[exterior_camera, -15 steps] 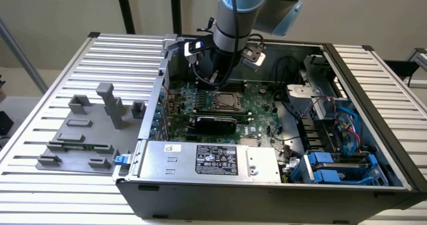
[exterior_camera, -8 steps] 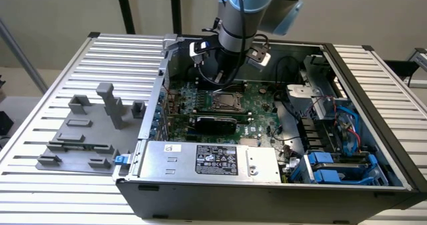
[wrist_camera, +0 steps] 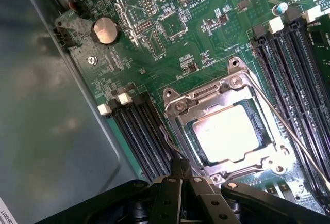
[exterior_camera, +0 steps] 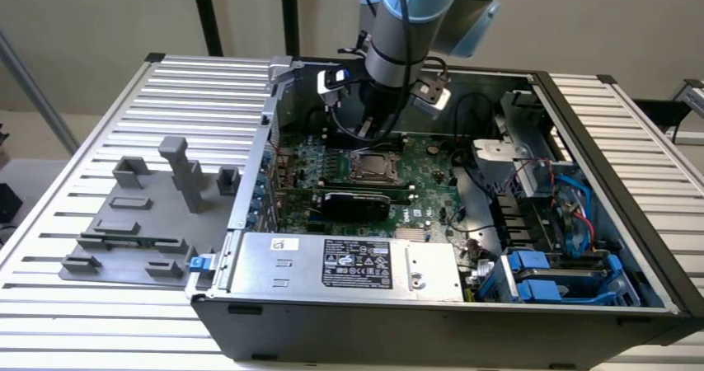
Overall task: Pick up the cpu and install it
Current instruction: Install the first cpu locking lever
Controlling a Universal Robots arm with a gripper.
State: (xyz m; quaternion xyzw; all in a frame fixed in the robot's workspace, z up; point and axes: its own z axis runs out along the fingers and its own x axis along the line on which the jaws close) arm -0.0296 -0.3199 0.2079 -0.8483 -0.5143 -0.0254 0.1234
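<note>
exterior view: the arm hangs over the open pc case. its gripper is low above the motherboard, between ten and eleven o'clock from the case's centre. the cpu shows as a pale square in the socket directly under the gripper, at roughly twelve o'clock from the power supply's label. the grey fixture blocks sit on the slatted table, at nine o'clock of the case and well apart from the arm.

wrist view: the cpu lies flat inside the metal socket frame, silver top up and edges square with the frame. the gripper has its jaws together on nothing, tips just beside the frame's corner and apart from the chip. a thin lever wire runs along one side of the socket.

progress, as we judge it: the chip is picked, carried and seated, and it is let go. we cannot tell whether the frame and lever are latched.
</note>
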